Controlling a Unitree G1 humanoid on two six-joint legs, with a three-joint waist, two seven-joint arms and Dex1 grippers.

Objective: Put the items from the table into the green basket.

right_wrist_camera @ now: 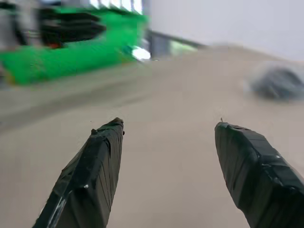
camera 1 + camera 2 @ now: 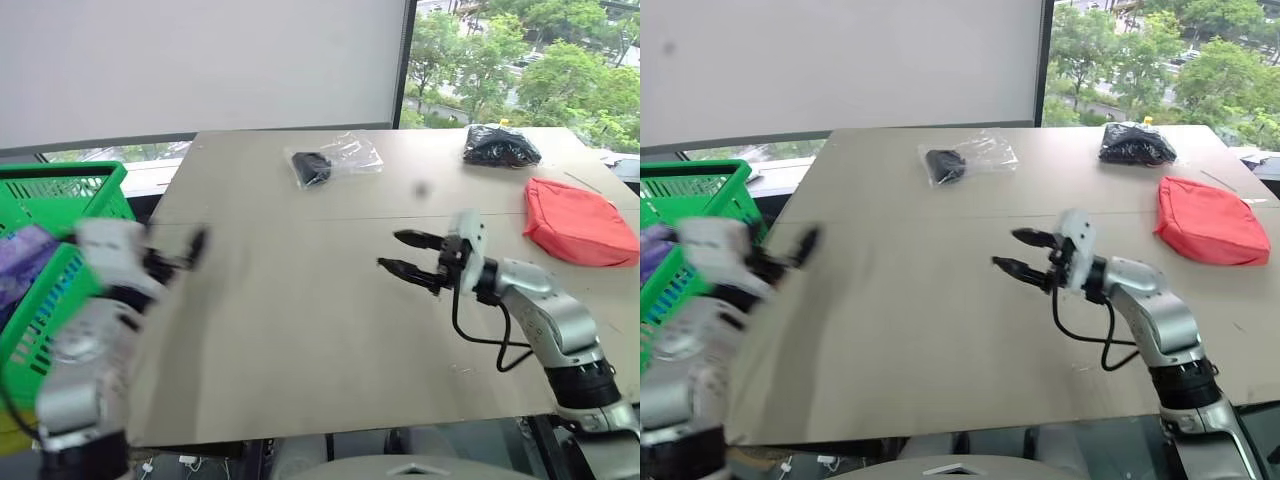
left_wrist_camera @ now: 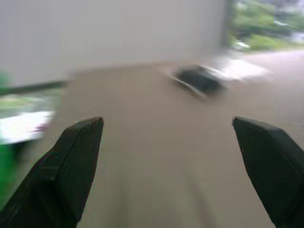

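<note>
The left gripper (image 3: 168, 142) has its two black fingers (image 3: 71, 171) spread wide apart, with nothing between them. Beyond them stretches the beige table (image 3: 156, 156). At about one o'clock from the gripper, far across the tabletop, lies a clear bag with a dark object inside (image 3: 202, 80), blurred. A sliver of the green basket (image 3: 5, 161) shows at nine o'clock.

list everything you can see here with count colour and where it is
table: 1, beige-grey, centre of scene
green basket: 1, bright green, off the table's left edge
purple pack: 1, purple, inside the basket
clear bag with black object: 1, clear and black, far middle of table
black crinkly bag: 1, black, far right of table
red zip pouch: 1, red, right side of table
left gripper: 1, black fingers, open, beside the basket
right gripper: 1, black fingers, open, above table centre
</note>
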